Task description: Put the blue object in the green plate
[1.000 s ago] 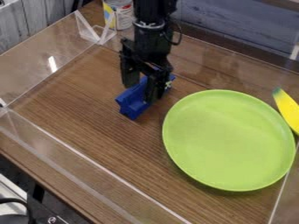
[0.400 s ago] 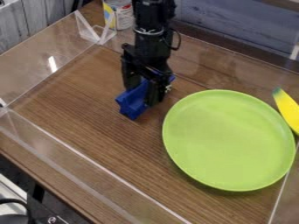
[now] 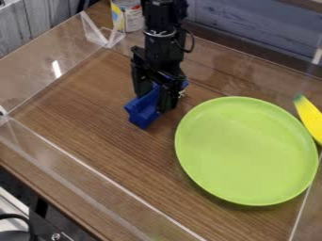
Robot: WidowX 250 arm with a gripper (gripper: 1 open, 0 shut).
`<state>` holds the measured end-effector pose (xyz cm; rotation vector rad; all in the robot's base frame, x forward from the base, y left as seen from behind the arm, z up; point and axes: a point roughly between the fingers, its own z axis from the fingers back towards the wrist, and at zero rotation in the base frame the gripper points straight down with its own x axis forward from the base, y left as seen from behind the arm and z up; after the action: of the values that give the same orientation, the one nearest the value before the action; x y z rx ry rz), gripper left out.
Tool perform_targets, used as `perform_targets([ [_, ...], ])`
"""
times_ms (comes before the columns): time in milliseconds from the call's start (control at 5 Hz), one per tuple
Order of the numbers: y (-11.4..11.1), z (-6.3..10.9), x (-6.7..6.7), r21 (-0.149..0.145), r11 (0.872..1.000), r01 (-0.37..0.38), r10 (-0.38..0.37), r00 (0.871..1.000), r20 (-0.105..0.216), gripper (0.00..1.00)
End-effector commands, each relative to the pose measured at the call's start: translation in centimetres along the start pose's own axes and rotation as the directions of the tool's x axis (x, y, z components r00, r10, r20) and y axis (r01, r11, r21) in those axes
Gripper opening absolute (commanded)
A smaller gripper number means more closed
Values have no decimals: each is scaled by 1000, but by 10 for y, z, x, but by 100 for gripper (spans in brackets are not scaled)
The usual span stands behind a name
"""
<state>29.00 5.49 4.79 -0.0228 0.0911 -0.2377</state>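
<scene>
The blue object [image 3: 145, 109] lies on the wooden table just left of the green plate [image 3: 246, 149]. It is a small royal-blue stepped block. My black gripper [image 3: 160, 88] hangs straight down over its far end, with the fingers low on either side of it. I cannot tell whether the fingers press on the block. The block rests on the table, outside the plate's rim. The plate is empty.
A yellow object [image 3: 310, 119] lies at the right edge beyond the plate. A clear plastic wall [image 3: 51, 56] rings the table. A can with a yellow label [image 3: 124, 15] stands at the back behind the arm.
The gripper has shifted very slightly to the right over the block. The block and the plate have not moved.
</scene>
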Motion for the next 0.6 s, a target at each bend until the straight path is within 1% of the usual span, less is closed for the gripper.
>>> perform_targets([
  [0,5,7,2,9,1000,-12,11,999,37,100],
  [400,6,2,4,2,1000,-15,15,999,41,100],
])
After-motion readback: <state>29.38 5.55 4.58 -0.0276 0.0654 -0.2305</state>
